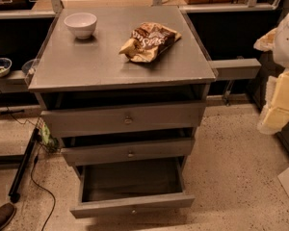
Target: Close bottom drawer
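Note:
The bottom drawer (132, 203) is the lowest of three grey drawers in a grey cabinet. It is pulled far out, showing its dark empty box (130, 179). Its shallow front panel carries a small round knob (133, 211). The middle drawer (127, 151) and the top drawer (123, 119) stand slightly out. My gripper (275, 110), pale yellow and white, hangs at the right edge of the camera view. It is well right of the cabinet, above floor level, and touches nothing.
On the cabinet top (86, 66) sit a white bowl (80, 24) and a crumpled snack bag (149, 41). A black pole (21, 170) and a cable lie on the floor at the left, with a shoe (1, 215) at the bottom left. Speckled floor (231, 167) lies to the right.

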You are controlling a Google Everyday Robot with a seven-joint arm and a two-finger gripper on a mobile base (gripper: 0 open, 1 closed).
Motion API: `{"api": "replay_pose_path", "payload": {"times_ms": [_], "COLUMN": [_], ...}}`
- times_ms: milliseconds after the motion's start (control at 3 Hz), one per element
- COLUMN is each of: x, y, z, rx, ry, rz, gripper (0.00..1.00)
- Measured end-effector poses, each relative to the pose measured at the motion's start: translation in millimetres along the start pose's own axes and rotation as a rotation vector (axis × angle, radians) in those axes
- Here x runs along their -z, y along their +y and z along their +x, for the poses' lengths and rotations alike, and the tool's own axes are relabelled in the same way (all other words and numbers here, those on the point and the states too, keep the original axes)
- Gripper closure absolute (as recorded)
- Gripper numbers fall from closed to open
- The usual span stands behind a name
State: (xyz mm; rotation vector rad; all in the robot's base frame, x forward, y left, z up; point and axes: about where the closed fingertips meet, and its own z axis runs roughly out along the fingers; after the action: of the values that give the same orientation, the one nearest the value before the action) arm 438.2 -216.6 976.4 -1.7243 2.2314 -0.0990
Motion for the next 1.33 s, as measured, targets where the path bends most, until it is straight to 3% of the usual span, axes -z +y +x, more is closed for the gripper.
{"api": "replay_pose_path", "payload": {"times_ms": [333,1333], "x": [0.0,0.0], "y": [0.0,0.0], "z": [0.0,0.0], "rx": [0.0,0.0], "ry": [0.0,0.0], "rz": [0.0,0.0], "gripper": [0.0,0.74]}}
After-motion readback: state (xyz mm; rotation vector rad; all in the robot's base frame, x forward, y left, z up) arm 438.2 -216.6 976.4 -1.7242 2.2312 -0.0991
